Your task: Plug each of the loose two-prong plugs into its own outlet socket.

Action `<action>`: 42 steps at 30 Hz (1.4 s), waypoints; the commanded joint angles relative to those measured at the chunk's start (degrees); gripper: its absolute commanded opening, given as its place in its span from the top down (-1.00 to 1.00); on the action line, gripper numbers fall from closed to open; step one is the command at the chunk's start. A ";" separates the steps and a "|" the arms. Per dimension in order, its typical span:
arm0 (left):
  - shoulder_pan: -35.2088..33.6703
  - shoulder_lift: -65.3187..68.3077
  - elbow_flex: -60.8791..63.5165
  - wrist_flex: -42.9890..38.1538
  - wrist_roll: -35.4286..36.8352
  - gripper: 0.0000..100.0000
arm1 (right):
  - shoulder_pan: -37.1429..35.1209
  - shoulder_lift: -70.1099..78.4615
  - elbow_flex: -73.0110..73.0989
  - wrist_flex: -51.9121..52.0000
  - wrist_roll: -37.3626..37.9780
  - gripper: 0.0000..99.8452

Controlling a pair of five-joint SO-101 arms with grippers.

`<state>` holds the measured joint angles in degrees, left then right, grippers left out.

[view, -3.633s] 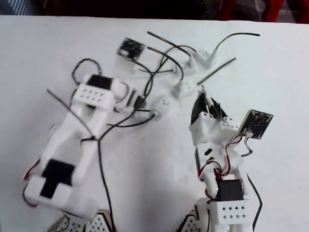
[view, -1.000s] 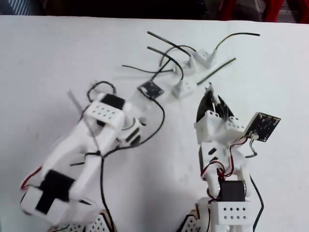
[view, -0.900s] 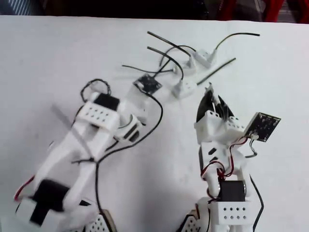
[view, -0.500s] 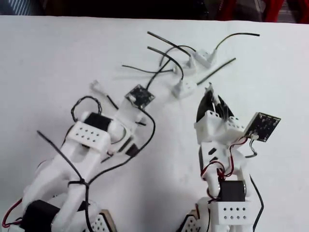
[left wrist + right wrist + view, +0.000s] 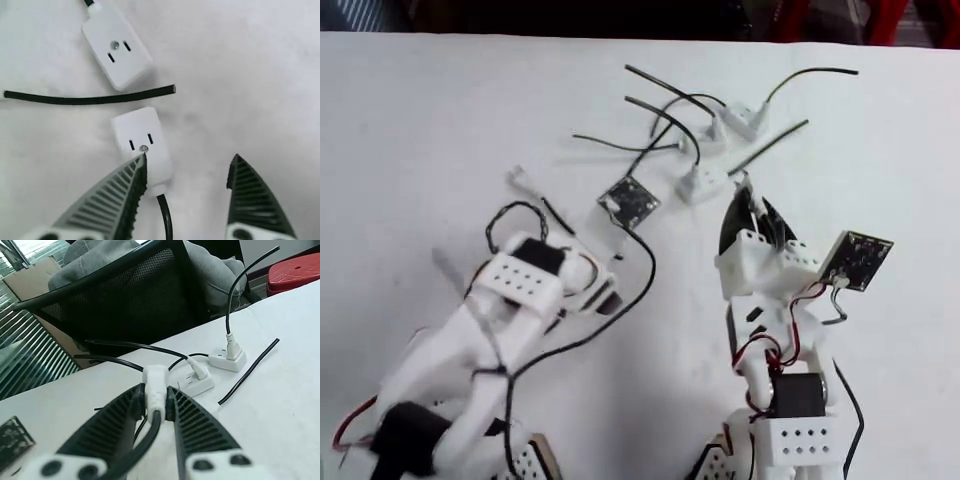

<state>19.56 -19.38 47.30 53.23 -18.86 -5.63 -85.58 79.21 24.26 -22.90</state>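
My right gripper is shut on a white two-prong plug whose black cable hangs down between the fingers. In the high view this gripper holds the plug right beside a white outlet socket. Past it two more sockets each carry a plug. My left gripper is open just above the table, one fingertip touching an unplugged socket. A second unplugged socket lies beyond a loose black cable end. A small white plug lies left of the left arm.
Black cables curl around the socket cluster at the table's back middle. One loose cable piece lies right of the sockets. The left arm's camera board hangs near the cluster. A black mesh chair stands behind the table.
The left arm pulled back from the socket cluster toward the near left, uncovering the small white plug, then edged right again. The right arm barely shifted, still holding its plug.
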 commanded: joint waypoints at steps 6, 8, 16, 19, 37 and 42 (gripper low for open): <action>-6.46 21.14 -16.79 4.75 0.18 0.50 | -0.22 -0.57 0.09 -0.84 1.76 0.97; -8.04 22.64 -18.73 5.54 -0.26 0.55 | -0.22 -0.57 0.18 -0.84 1.76 0.97; -8.57 23.87 -19.25 5.98 -2.55 0.68 | -0.22 -0.57 0.18 -1.01 1.76 0.97; -8.57 23.87 -19.34 5.63 -2.73 0.72 | -0.22 -0.57 0.18 -1.01 1.76 0.97; 3.03 0.66 -8.09 7.38 2.11 0.83 | -0.22 -0.57 0.18 -1.01 1.76 0.97; 5.05 -1.45 -4.31 7.30 2.29 0.80 | -0.22 -0.57 0.18 -1.10 1.76 0.97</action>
<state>23.16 -17.54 41.76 60.35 -17.27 -5.63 -85.58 80.00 24.26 -22.90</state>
